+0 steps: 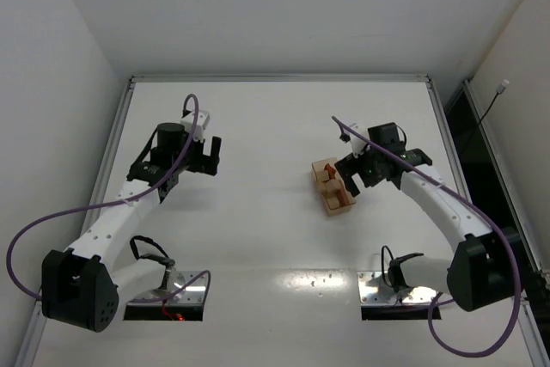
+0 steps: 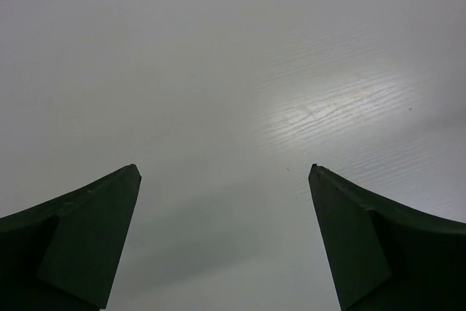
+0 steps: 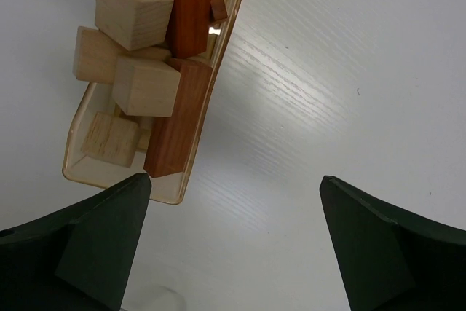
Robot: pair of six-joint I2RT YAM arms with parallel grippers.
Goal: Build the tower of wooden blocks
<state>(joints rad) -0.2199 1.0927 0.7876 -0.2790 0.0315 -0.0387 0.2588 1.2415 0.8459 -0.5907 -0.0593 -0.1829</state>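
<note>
The wood blocks (image 3: pixel 156 71) lay heaped in a small tray (image 3: pixel 234 1) right of centre, with open worktop (image 1: pixel 258 126) all around. The right hand (image 3: pixel 234 178) hovered just beside the tray, fingers apart. The left hand (image 2: pixel 224 172), also spread wide, hung well apart.

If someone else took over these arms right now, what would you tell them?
Left end effector: open, empty, over the table.
Right end effector: open, empty, by one end of the tray.
Wood blocks: heaped in the tray, tan and reddish-brown mixed.
Done: nothing stacked yet.
Left: all the picking and stacking.
</note>
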